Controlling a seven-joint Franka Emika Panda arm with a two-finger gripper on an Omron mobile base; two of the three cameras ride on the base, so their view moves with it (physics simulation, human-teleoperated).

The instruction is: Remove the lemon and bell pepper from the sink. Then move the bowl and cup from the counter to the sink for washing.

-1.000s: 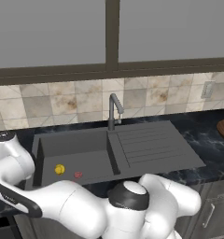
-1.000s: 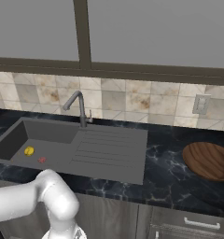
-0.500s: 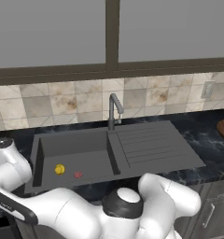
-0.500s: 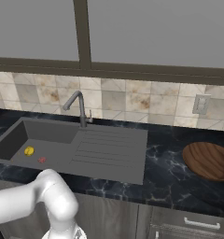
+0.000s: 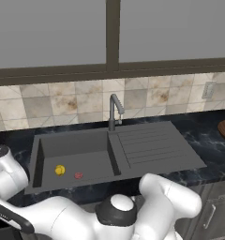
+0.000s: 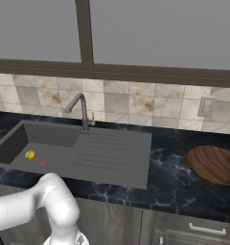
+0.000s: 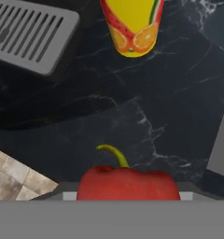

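Where the pepper lies: the pepper (image 7: 128, 183) sits at the bottom centre of the hand view, green stalk curling up and left, above dark marbled counter (image 7: 109, 116); I cannot tell whether it rests there or hangs just over it.
Claw: its tips are hidden at the pepper's place, so I cannot tell whether the claw holds the pepper or stands wide around it.
How the pepper will handle: likely light and hollow, with glossy, slippery skin and walls that give under a hard squeeze.
Where to hold: across the broad shoulders below the stalk, lightly; the stalk looks too thin and bent to trust.
Cup: the cup (image 7: 132, 25) stands at the top centre of the hand view, well apart from the pepper.
Writing: none readable; the cup bears orange-slice pictures and a red-and-green stripe.
Grille: a grey slotted panel (image 7: 32, 35) fills the upper left.
Sink: the sink (image 5: 147, 150) crosses the middle of the left base view, the lemon (image 5: 60, 169) at lower left in its basin beside a small red spot (image 5: 78, 175).
Bowl: the bowl (image 6: 215, 165) lies at the right edge of the right base view.
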